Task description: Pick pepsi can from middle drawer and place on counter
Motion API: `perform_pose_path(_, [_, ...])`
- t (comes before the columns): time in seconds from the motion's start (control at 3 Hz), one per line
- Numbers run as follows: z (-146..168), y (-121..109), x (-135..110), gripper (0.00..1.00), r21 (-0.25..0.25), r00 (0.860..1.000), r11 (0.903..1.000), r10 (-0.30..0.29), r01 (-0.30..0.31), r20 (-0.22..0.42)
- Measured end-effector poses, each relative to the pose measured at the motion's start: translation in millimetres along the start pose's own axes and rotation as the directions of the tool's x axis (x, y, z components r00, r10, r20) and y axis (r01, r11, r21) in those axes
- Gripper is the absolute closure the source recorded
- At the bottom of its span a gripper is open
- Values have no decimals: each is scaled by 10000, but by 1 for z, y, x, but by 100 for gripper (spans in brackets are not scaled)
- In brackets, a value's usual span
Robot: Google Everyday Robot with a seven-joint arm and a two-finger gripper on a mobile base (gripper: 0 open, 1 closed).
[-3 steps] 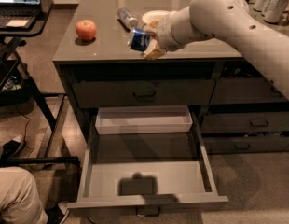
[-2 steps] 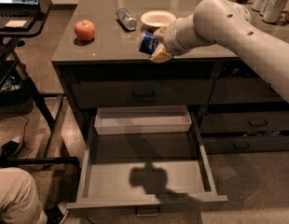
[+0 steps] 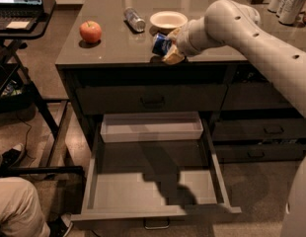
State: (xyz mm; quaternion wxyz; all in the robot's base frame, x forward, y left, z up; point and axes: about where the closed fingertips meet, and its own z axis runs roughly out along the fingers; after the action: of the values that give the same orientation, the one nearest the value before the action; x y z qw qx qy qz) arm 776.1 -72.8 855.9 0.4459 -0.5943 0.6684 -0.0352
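Note:
My gripper is shut on the blue pepsi can and holds it tilted just above the front part of the grey-brown counter, in front of a white bowl. The middle drawer stands pulled out below, its grey floor bare, with the arm's shadow on it. Its small metal handle shows at the front.
On the counter lie a red apple, a silvery can on its side and a white bowl. Tall white cans stand at the far right. A pale tray sits at the drawer's back. A laptop desk is at left; a person's leg at bottom left.
The arm has carried the pepsi can to the right and a little lower, closer to the counter's surface near the bowl. Its shadow has shifted right on the drawer floor.

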Motion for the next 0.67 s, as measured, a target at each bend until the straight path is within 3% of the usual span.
perform_pose_path(0.67, [11, -12, -5, 100, -125, 9999, 9999, -103, 103, 52])
